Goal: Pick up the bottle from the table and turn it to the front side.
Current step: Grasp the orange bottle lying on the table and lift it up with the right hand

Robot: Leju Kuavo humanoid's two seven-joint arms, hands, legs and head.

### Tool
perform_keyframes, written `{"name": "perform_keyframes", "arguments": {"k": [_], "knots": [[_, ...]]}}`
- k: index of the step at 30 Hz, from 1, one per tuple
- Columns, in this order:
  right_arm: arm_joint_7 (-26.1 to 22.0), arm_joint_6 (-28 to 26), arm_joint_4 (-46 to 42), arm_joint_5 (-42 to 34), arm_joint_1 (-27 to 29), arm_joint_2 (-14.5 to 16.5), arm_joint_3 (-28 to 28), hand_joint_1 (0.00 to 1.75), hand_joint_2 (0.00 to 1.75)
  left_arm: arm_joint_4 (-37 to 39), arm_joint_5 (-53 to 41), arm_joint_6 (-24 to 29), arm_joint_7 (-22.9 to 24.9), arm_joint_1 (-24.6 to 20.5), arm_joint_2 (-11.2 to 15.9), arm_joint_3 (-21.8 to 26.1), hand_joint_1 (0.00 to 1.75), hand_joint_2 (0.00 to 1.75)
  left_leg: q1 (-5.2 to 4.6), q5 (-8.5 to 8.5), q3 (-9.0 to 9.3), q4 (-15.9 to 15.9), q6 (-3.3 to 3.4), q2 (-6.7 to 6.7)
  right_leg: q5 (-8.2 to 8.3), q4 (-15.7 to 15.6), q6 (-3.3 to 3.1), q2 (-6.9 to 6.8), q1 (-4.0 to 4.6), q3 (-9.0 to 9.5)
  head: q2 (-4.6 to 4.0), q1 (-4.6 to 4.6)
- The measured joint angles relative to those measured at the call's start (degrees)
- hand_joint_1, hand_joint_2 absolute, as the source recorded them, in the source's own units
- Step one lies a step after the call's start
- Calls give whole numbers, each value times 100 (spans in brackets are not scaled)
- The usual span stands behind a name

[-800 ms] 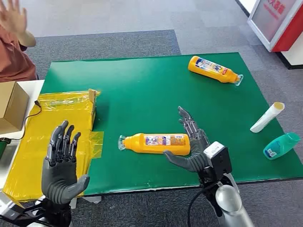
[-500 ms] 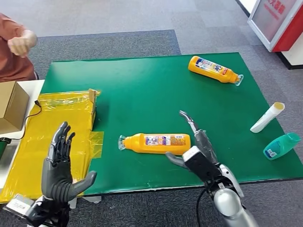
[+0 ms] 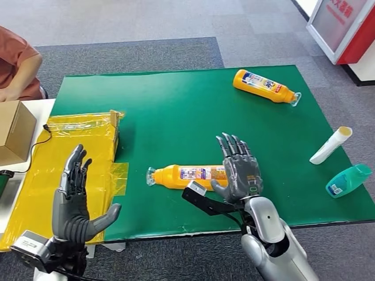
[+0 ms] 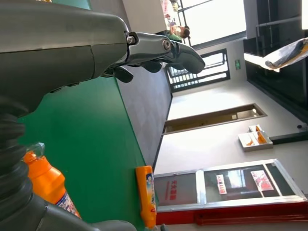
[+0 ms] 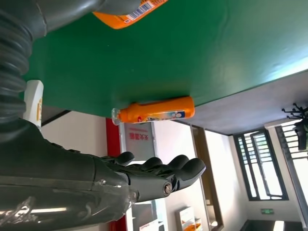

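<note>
Here, the orange plastic bottle with the clear cap and the printed label (image 3: 191, 177) is lying on its side on the green table mat (image 3: 177, 111), near the front edge, with its cap pointing to the robot's left. The right hand (image 3: 237, 170) is hovering at the bottom end of the bottle, fingers spread wide and holding nothing; whether the palm is touching the bottle, I cannot tell. The left hand (image 3: 75, 199) is raised above the yellow plastic sheet (image 3: 40, 175), also with fingers apart and empty.

I am judging that the bottle is rigid but smooth, so it is probably slippery, and being round it is likely to roll when pushed. If it is full, it is having some weight. The best place to hold seems to be the wide middle of the body, over the label, with thumb on one side and fingers on the other.

A second orange bottle (image 3: 264, 85) is lying far away on the mat, well away from a white tube (image 3: 330, 145) and a teal bottle (image 3: 349, 180).
</note>
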Motion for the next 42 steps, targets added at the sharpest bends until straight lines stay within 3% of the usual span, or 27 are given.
{"name": "perform_keyframes", "arguments": {"k": [15,30,42], "knots": [[314,164,1069,632,-134,106,556,0,175,1,362,186,-32,-339,-268,30,0,175,0,-1,-1,0,-1,0,-1,0,-1,0,0,-1,0,0],[474,220,2162,469,-298,334,649,0,175,63,457,202,8,-568,-288,-261,0,175,0,-1,-1,0,0,0,-1,0,0,0,0,-3,0,0],[271,210,2867,411,-733,425,561,0,175,108,702,-205,8,-608,-225,-623,0,175,-1,1,-1,0,0,0,1,0,2,1,-1,-2,0,0]]}}
